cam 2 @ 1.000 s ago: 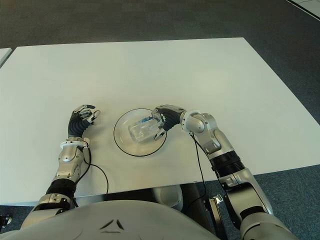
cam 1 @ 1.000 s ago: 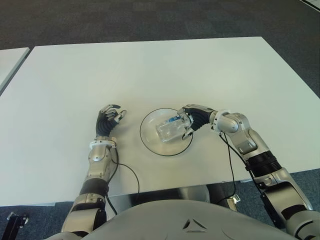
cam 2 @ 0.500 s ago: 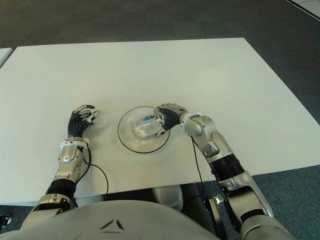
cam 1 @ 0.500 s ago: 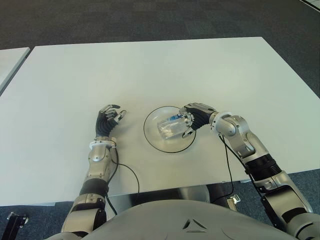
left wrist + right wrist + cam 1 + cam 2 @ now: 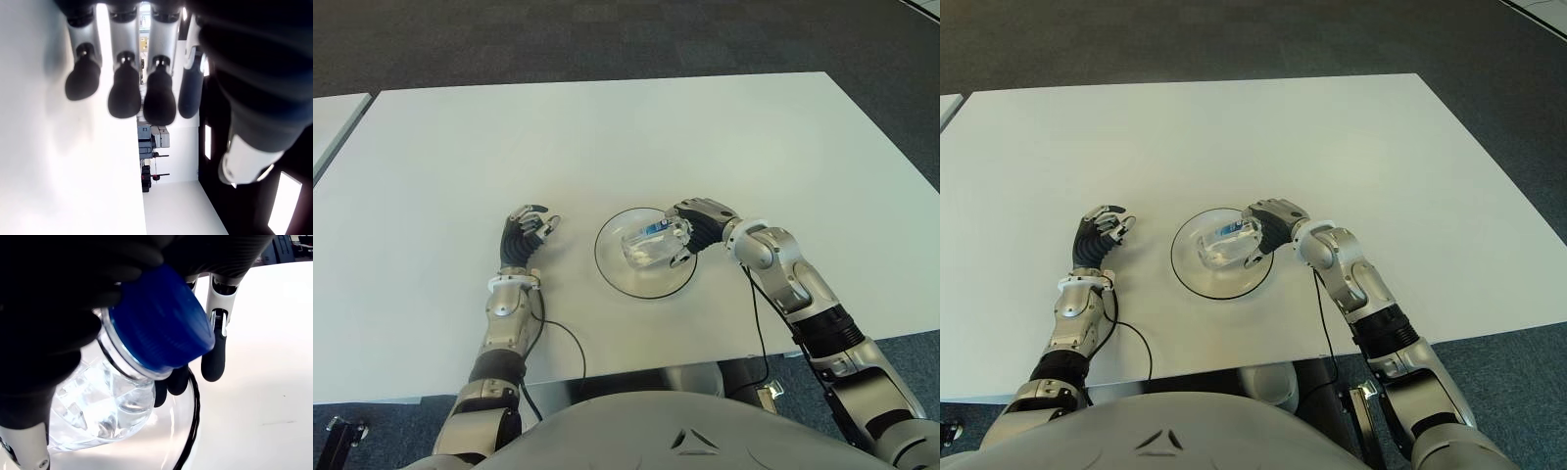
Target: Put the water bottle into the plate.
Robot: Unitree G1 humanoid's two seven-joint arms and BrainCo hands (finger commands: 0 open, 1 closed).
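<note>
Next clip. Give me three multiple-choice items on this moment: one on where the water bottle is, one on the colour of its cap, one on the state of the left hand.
1. Where is the water bottle?
A. Lying over the plate, in the right hand
B. Standing upright near the table's far edge
C. In the left hand

2. What colour is the bottle's cap?
A. Red
B. Blue
C. White

3. What is the left hand doing?
A. Gripping the plate's rim
B. Pressing on the bottle
C. Holding nothing, fingers curled, to the left of the plate

Answers:
1 A: both eye views show the bottle on its side inside the plate's rim, with the right hand's fingers around it.
2 B: the right wrist view shows a blue cap up close.
3 C: the left wrist view shows only bent fingers over the white table, with nothing between them.
</note>
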